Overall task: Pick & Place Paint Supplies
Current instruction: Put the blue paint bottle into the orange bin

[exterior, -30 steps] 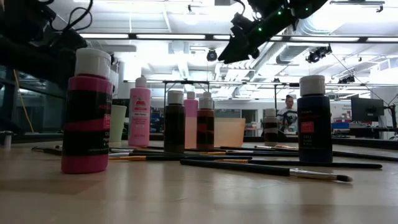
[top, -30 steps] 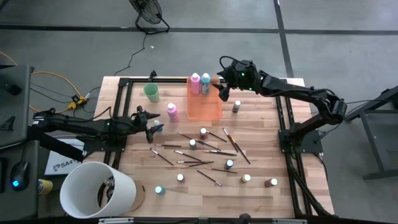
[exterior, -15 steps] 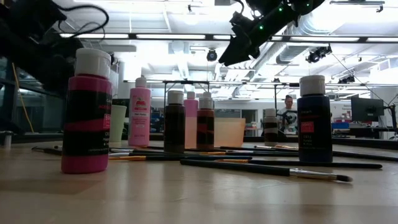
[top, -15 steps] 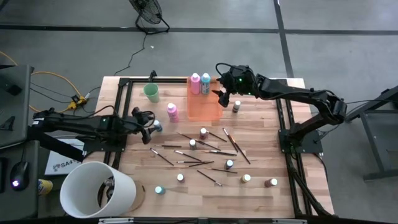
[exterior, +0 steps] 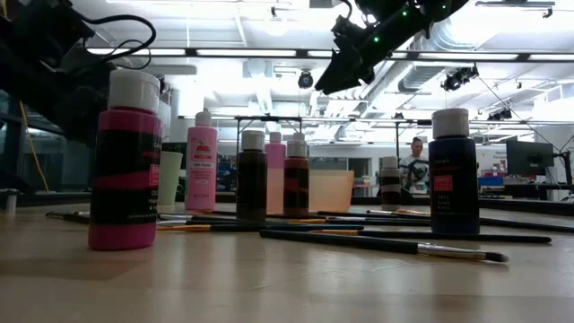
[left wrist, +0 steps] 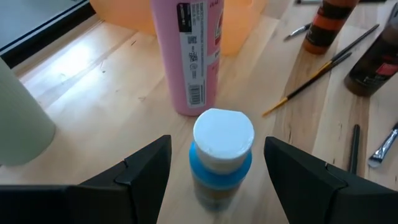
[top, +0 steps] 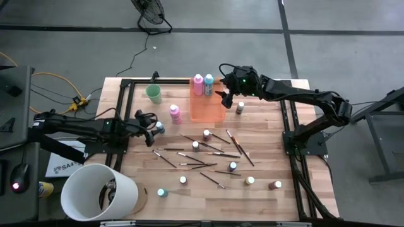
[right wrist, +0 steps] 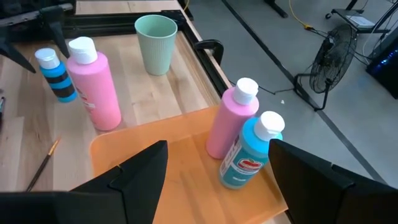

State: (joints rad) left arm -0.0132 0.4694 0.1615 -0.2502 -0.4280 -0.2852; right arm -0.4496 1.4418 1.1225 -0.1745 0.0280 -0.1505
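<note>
Left gripper (left wrist: 214, 171): jaws wide, straddling small blue bottle (left wrist: 221, 155), no contact | bottle upright, axis vertical, beside pink bottle (left wrist: 186, 53), left of tray (top: 207, 104) | right gripper (right wrist: 214, 177): open, empty, above tray.

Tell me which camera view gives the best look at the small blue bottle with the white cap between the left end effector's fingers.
The left wrist view: the small blue bottle fills the centre, white cap up, between the open left end effector. The right wrist view shows it far off, beside the pink bottle. The high view shows a speck. The low view does not show it clearly.
</note>
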